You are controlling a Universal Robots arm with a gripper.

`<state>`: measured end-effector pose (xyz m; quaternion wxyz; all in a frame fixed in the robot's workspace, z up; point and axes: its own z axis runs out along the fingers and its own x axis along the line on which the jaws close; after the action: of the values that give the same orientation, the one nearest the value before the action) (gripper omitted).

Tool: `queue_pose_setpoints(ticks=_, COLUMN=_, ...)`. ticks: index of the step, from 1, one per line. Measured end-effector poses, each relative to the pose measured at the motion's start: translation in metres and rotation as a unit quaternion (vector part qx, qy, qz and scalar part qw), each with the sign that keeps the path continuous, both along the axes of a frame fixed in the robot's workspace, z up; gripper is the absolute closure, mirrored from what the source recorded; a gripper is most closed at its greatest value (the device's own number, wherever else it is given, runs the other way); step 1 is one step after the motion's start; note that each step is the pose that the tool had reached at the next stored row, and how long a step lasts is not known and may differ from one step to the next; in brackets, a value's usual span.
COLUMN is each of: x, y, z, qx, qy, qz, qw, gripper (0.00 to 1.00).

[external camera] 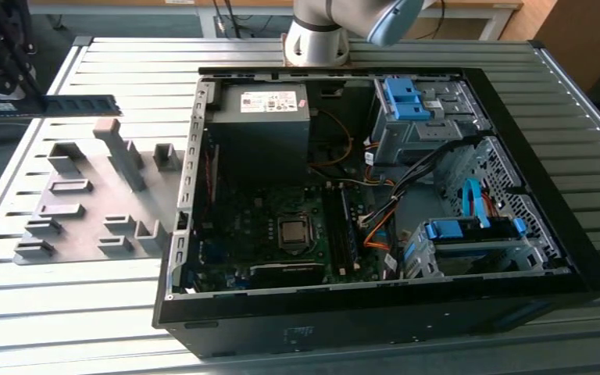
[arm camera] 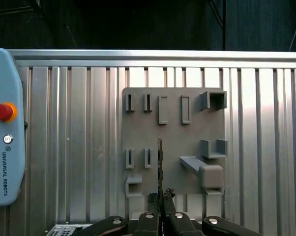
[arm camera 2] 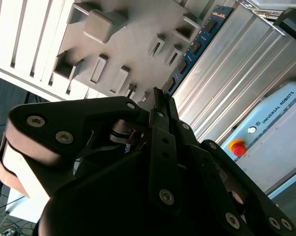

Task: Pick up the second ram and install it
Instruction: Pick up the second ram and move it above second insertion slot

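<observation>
From where I stand, the exterior view has the second ram (external camera: pixel 71 105) held level in the air above the grey holder plate (external camera: pixel 102 203), to the exterior view's left of the open computer case (external camera: pixel 383 312). In the second wrist view, the gripper (arm camera 2: pixel 160 101) is clenched on the ram's near end. In the first wrist view, the ram is edge-on between the fingers, over the plate.
</observation>
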<state>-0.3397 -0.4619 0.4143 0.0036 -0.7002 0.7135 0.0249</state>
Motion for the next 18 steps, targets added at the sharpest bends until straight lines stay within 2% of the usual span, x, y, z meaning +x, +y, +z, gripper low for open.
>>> queue_pose_setpoints(ticks=18, x=0.011, y=0.0, z=0.0, qx=0.0, qy=0.0, qz=0.0, qw=1.0, gripper=0.86)
